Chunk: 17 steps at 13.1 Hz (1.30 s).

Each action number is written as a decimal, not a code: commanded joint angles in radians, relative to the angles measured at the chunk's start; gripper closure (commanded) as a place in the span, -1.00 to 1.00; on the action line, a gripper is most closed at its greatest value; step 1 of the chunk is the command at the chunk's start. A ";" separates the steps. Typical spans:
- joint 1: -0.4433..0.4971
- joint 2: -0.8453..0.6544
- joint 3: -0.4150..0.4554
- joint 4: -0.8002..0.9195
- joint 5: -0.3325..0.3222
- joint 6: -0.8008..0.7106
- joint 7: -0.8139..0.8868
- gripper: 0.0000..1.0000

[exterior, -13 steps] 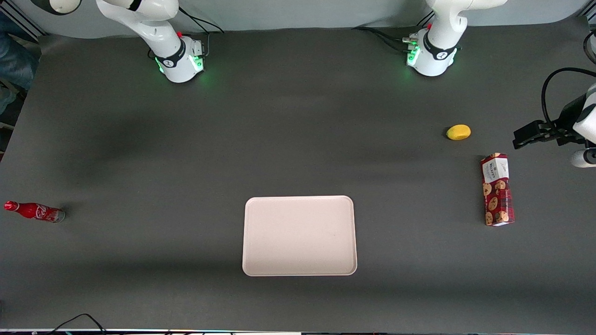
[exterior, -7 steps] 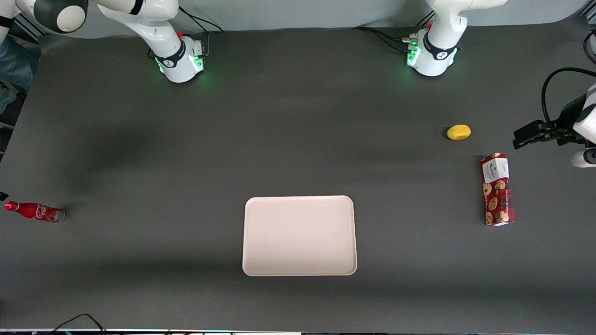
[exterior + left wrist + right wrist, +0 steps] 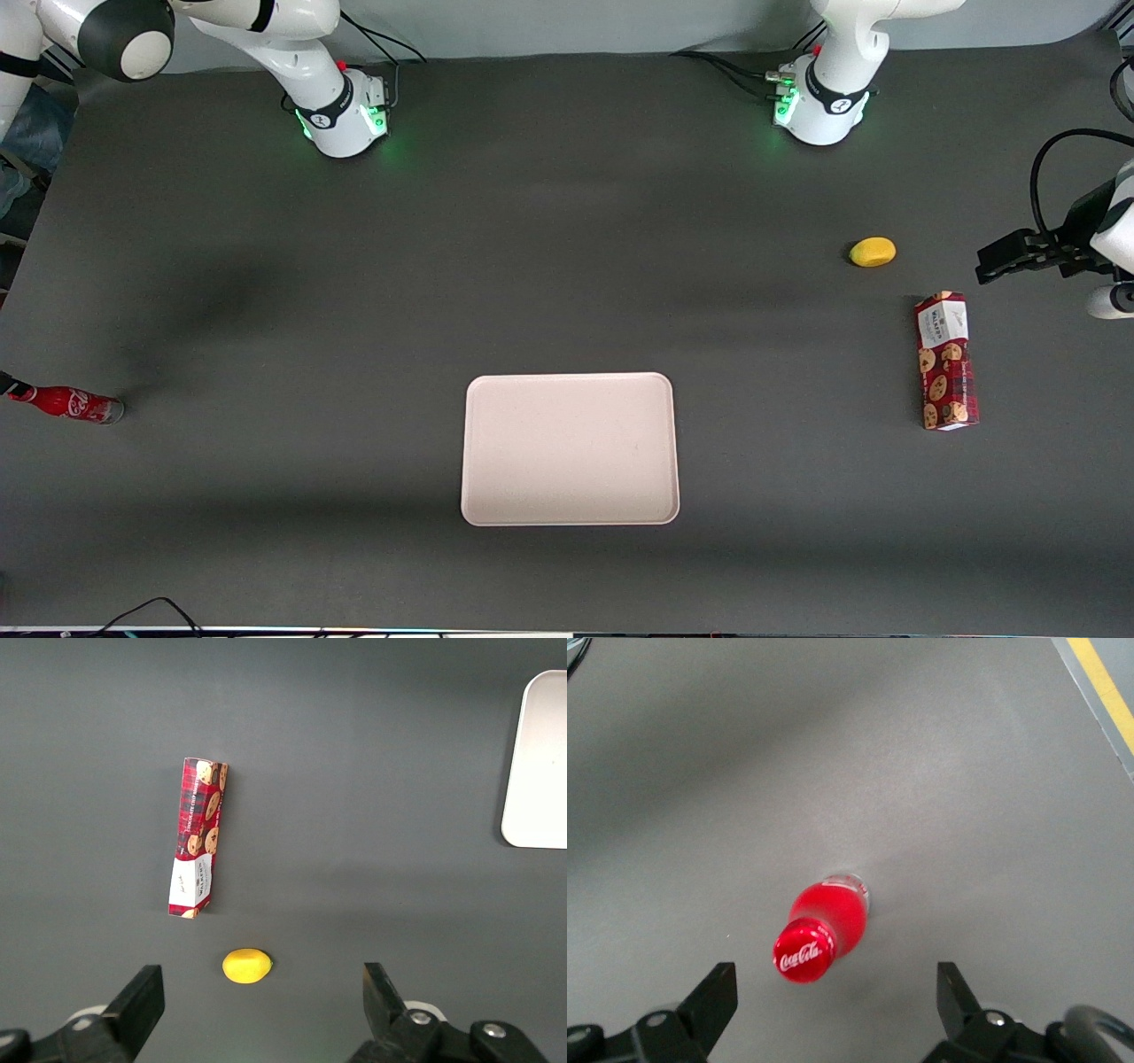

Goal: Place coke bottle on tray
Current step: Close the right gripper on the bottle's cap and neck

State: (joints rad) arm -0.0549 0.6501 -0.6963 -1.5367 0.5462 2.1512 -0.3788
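The coke bottle (image 3: 66, 403) stands upright on the dark table at the working arm's end, close to the table's edge. In the right wrist view I look down on the coke bottle (image 3: 819, 935) and its red cap with white script. My gripper (image 3: 835, 992) hangs above it, open; the cap lies between the two dark fingers (image 3: 716, 989), nearer one of them, and nothing touches it. Only a dark tip of the gripper (image 3: 5, 383) shows in the front view, by the cap. The pale tray (image 3: 570, 448) lies flat mid-table, nearer the front camera, with nothing on it.
A red patterned cookie box (image 3: 946, 361) and a yellow lemon (image 3: 873, 252) lie toward the parked arm's end. The table's edge with a yellow floor stripe (image 3: 1099, 678) runs close to the bottle.
The right arm has come down and inward: its elbow shows more in the front view, and a dark gripper tip now reaches the bottle's cap. The bottle has not moved.
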 commanded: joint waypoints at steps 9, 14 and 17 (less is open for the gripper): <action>0.001 0.079 0.001 0.046 0.095 0.012 -0.029 -0.72; 0.010 0.079 0.001 0.047 0.093 0.010 -0.029 1.00; 0.017 0.079 0.001 0.053 0.093 0.010 -0.015 1.00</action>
State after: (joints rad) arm -0.0463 0.7136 -0.6863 -1.5043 0.6094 2.1594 -0.3794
